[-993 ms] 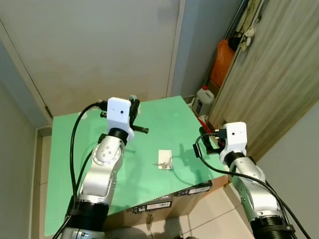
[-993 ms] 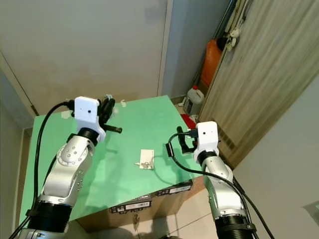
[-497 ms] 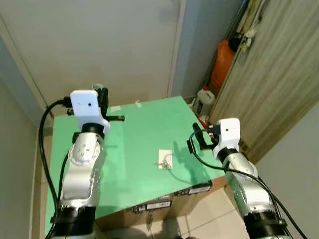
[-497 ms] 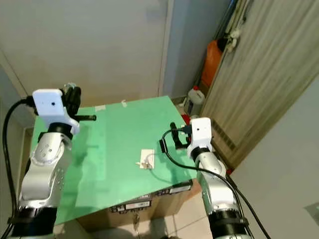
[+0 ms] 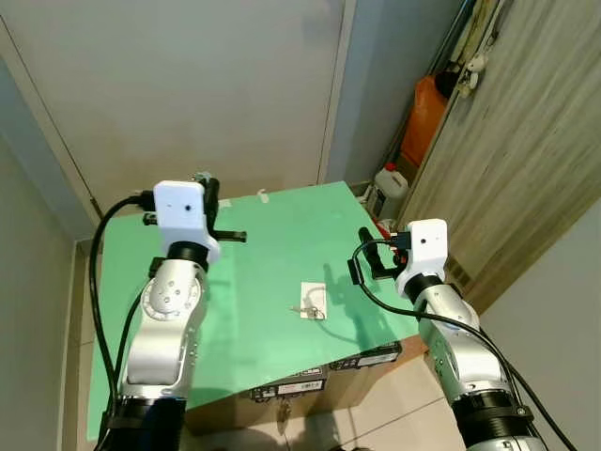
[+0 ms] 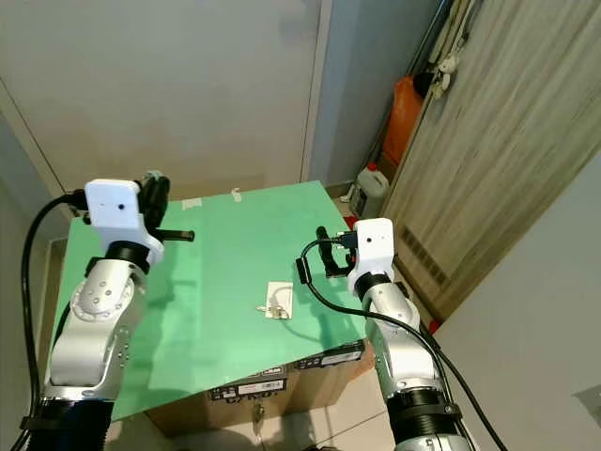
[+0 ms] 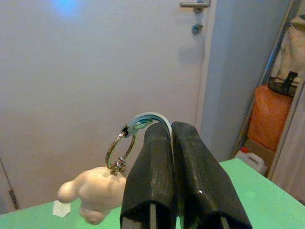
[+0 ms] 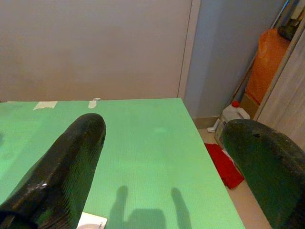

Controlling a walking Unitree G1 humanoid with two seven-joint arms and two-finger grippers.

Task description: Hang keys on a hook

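Keys (image 7: 136,125) on a ring with a pale figurine charm (image 7: 94,192) are pinched between the closed fingers of the left gripper (image 7: 171,138), raised above the green desk (image 5: 282,235). The right gripper (image 8: 167,157) is held spread and empty. A small white card (image 5: 312,301) lies mid-desk. No hook can be made out; hanging is judged still ahead.
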